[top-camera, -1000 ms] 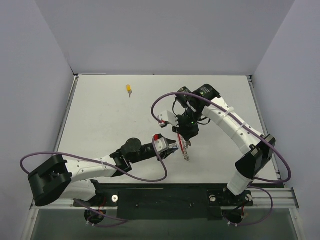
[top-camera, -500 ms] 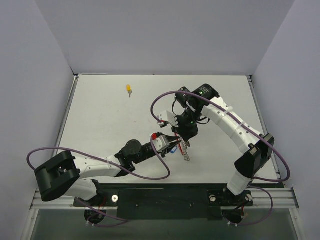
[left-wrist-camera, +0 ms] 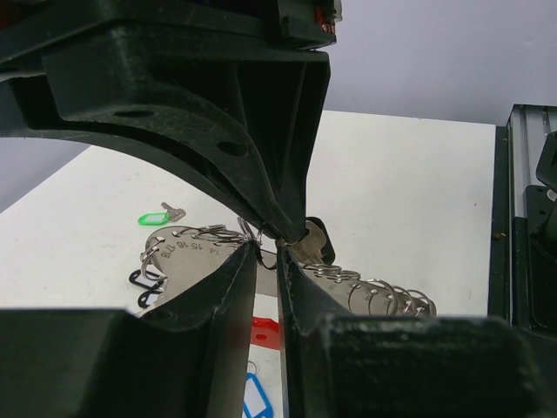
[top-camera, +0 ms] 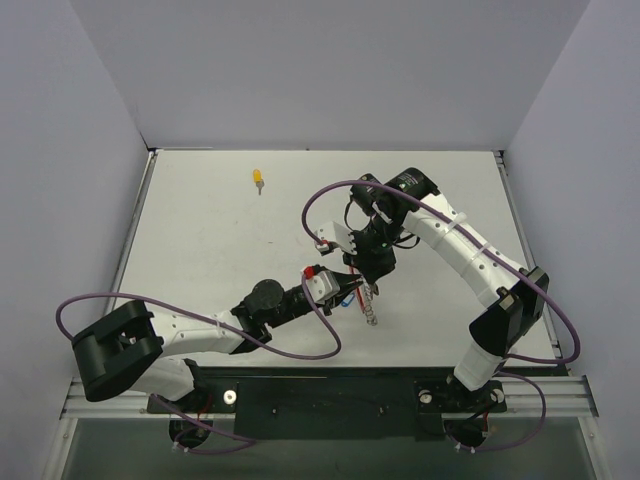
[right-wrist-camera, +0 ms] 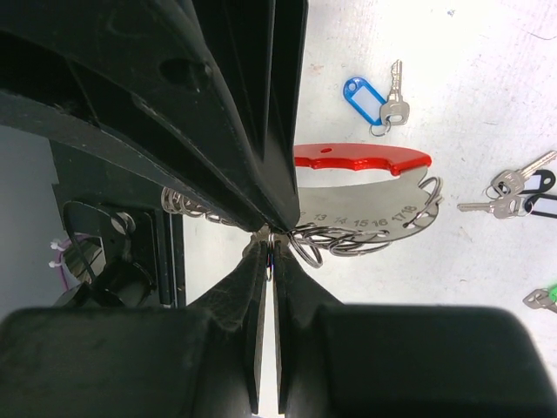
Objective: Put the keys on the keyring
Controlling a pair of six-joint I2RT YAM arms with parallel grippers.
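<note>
- Keyring hangs at the tips of the right gripper, between the two grippers
- In the right wrist view its red arc shows above a numbered silver plate, with the rings bunched at the pinch point
- Cannot tell whether the keyring's low end touches the table
- Right gripper: jaws pressed together on a thin wire ring of the keyring
- Left gripper: tips right up against the keyring, facing the right gripper
- Its jaws are nearly together with a narrow slit between them; a wire loop sits at the mouth of the slit, and I cannot tell if it is pinched
- Silver key: head just beside the left gripper's tip, touching the keyring's rings; black tag behind its head
- Blue key: flat on the table near the keyring, on the red arc's side, not touching it
- Black keys: on the table beside the keyring's plate end, apart from it
- Green key: on the table near the keyring, same side as the black keys, apart from it
- Yellow key: alone on the table, well apart from the keyring, far and to the left of it in the top view
</note>
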